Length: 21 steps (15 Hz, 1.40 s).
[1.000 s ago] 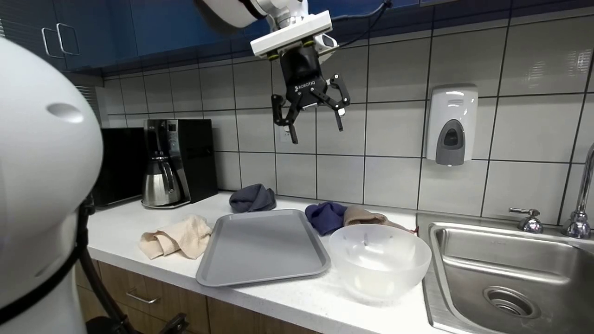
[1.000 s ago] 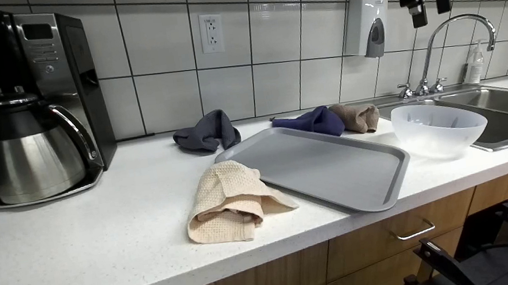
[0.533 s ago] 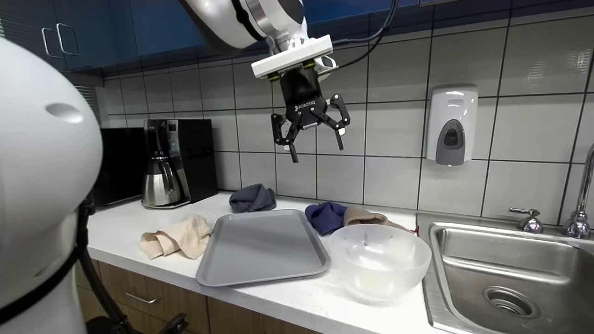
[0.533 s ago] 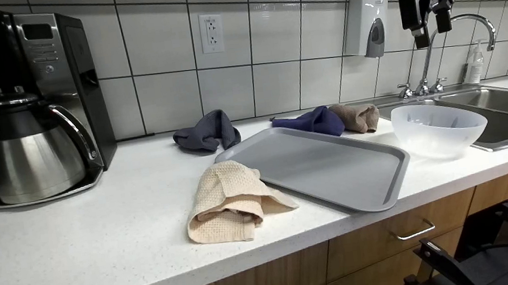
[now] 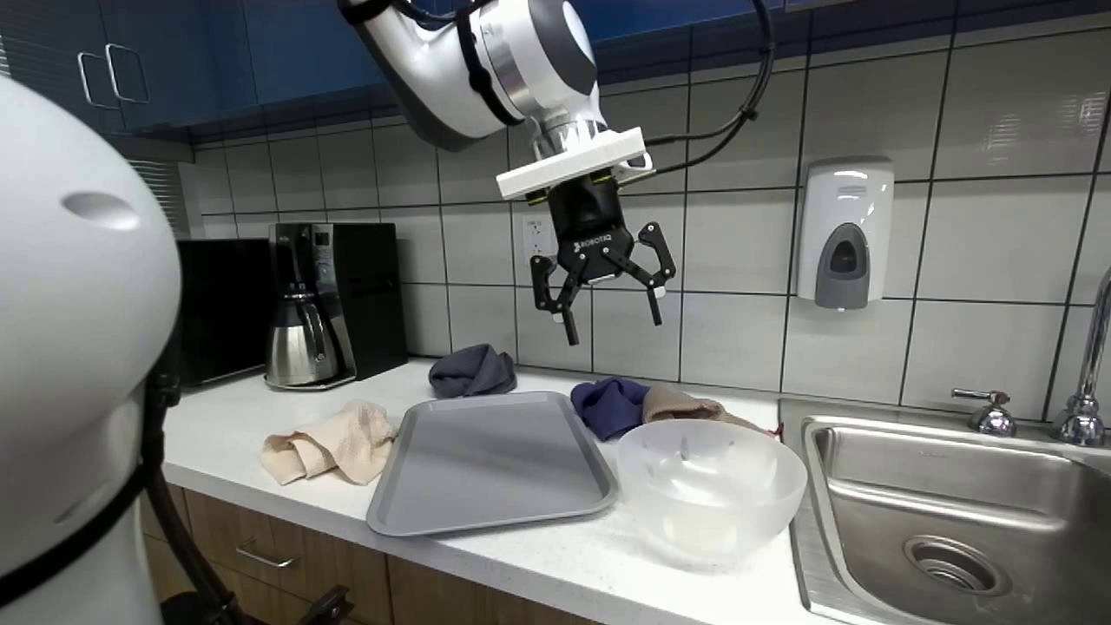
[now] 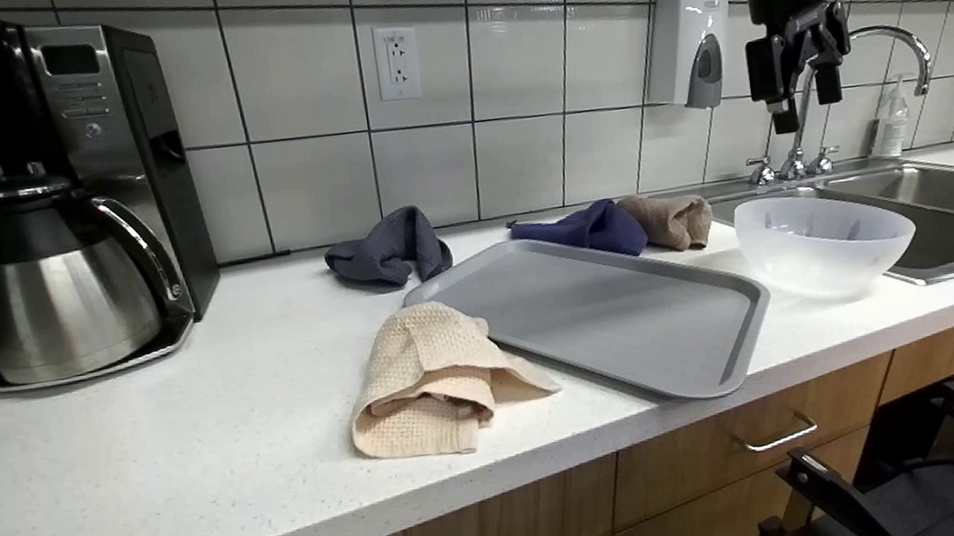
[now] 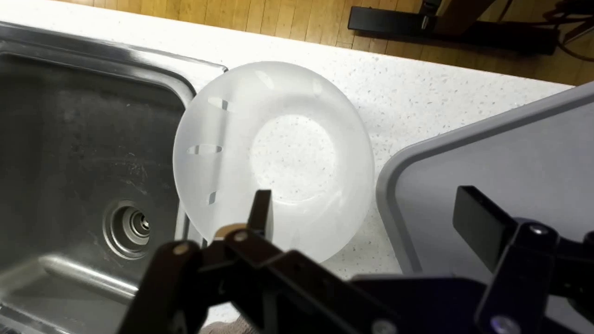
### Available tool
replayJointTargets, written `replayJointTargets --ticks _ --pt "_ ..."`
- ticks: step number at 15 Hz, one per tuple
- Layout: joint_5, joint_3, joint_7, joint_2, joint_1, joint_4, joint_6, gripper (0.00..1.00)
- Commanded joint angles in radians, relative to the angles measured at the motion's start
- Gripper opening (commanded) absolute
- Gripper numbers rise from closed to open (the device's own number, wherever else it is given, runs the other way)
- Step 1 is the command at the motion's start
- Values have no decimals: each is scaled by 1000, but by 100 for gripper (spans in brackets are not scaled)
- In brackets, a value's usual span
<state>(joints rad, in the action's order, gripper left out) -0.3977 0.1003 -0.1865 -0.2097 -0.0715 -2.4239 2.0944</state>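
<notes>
My black gripper hangs in the air above the counter, its fingers wide apart and nothing between them. Nearest below is a frosted translucent bowl, upright between the grey tray and the sink. In the wrist view one finger stands over the bowl, while the opposite one is over the tray. Behind the bowl lie a dark blue cloth and a brown cloth, side by side. A cream cloth rests by the tray's edge, and a slate-grey cloth sits near the wall.
A steel sink borders the bowl, with a faucet behind it. A soap dispenser is fixed to the tiled wall. At the far end stands a coffee maker. Blue cabinets overhang the counter.
The gripper has come down steadily toward the counter, shifting a little to the bowl's side in the last half second. Its fingers have stayed apart; bowl, tray and cloths have not moved.
</notes>
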Motion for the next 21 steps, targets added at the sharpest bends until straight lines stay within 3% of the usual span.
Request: replayJointTargets --ticks 1,11,18,21 --pt "-13 14 20 48 -28 15 71 100" --pt "5 66 -26 247 -70 153 193 100" --pt "51 66 -39 411 -78 314 211 100" --pt "101 57 -64 466 -83 384 164 100"
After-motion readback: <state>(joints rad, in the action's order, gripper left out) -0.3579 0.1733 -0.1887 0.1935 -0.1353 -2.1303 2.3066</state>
